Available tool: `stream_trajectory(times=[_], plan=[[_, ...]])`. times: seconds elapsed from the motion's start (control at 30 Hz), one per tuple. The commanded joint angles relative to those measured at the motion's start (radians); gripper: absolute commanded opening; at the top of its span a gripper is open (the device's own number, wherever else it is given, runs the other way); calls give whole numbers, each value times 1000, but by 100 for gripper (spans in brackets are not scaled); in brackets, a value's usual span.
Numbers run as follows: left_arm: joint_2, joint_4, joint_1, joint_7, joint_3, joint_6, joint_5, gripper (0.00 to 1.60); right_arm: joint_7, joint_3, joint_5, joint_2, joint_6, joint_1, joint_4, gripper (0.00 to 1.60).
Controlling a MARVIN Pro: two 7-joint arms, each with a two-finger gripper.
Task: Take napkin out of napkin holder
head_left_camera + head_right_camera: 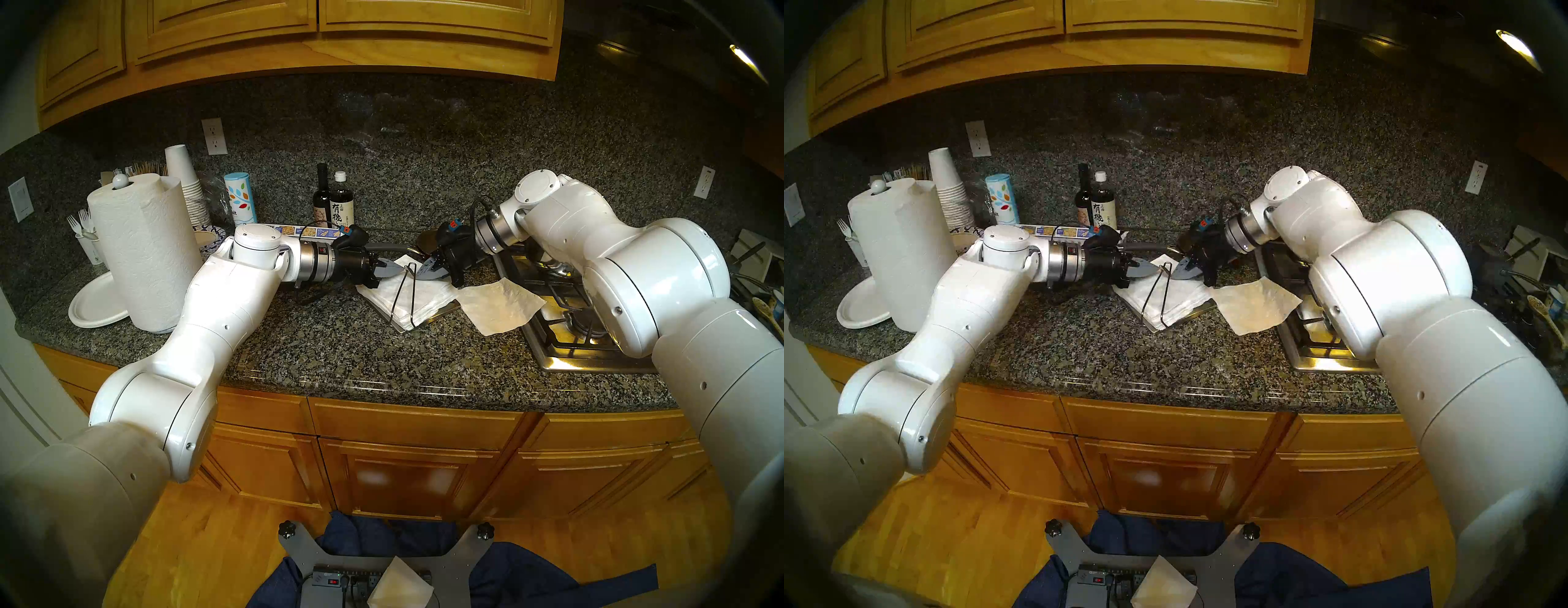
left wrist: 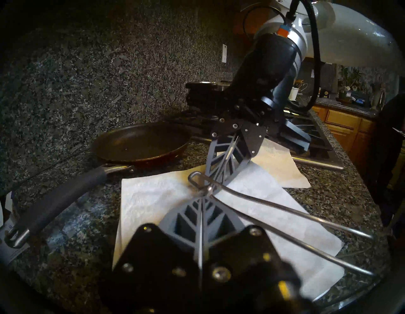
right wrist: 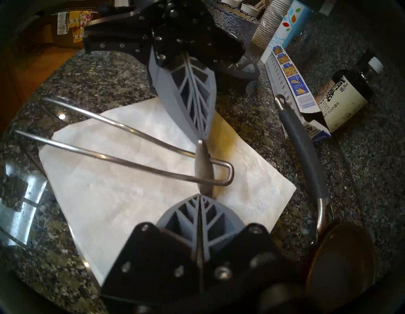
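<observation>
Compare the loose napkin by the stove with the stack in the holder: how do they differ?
The loose napkin is a single crinkled sheet; the napkin stack is thick and folded. The napkin lies free, overlapping the stovetop edge; the stack sits in the napkin holder under its wire arm. Both are white paper.

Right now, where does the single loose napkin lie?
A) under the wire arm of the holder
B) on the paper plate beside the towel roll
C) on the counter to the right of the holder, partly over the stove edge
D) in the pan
C: the napkin lies flat beside the holder, its far corner over the stove, while only the stack sits under the wire arm.
</observation>
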Motion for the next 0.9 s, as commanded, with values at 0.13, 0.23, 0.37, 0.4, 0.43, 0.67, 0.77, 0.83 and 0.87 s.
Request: stream_trajectory(times=[0.13, 0.23, 0.37, 0.4, 0.43, 0.67, 0.77, 0.83, 0.87], plan=[[-18, -43, -39, -8, -20, -1, -17, 0, -15, 19, 13, -6, -13, 44, -20, 25], [-18, -48, -38, -8, -20, -3, -13, 0, -16, 20, 12, -6, -15, 45, -18, 25], [-17, -54, -36, -6, -22, -2, -10, 0, -18, 19, 9, -6, -14, 45, -15, 25], [-17, -56, -35, -6, -22, -2, -9, 0, -19, 18, 8, -6, -14, 44, -14, 25], [-17, -57, -34, -6, -22, -1, -9, 0, -19, 16, 5, -6, -12, 44, -13, 25], [-10, -72, -27, -4, -26, 2, -5, 0, -26, 23, 11, -2, -12, 35, -6, 27], [-7, -76, -26, 0, -32, 2, -6, 0, -28, 24, 11, -2, -13, 32, -7, 27], [-2, -79, -26, 1, -40, 3, -8, 0, -31, 23, 8, -2, -11, 31, -8, 27], [1, -80, -26, 1, -42, 4, -8, 0, -32, 22, 7, -2, -11, 30, -8, 27]])
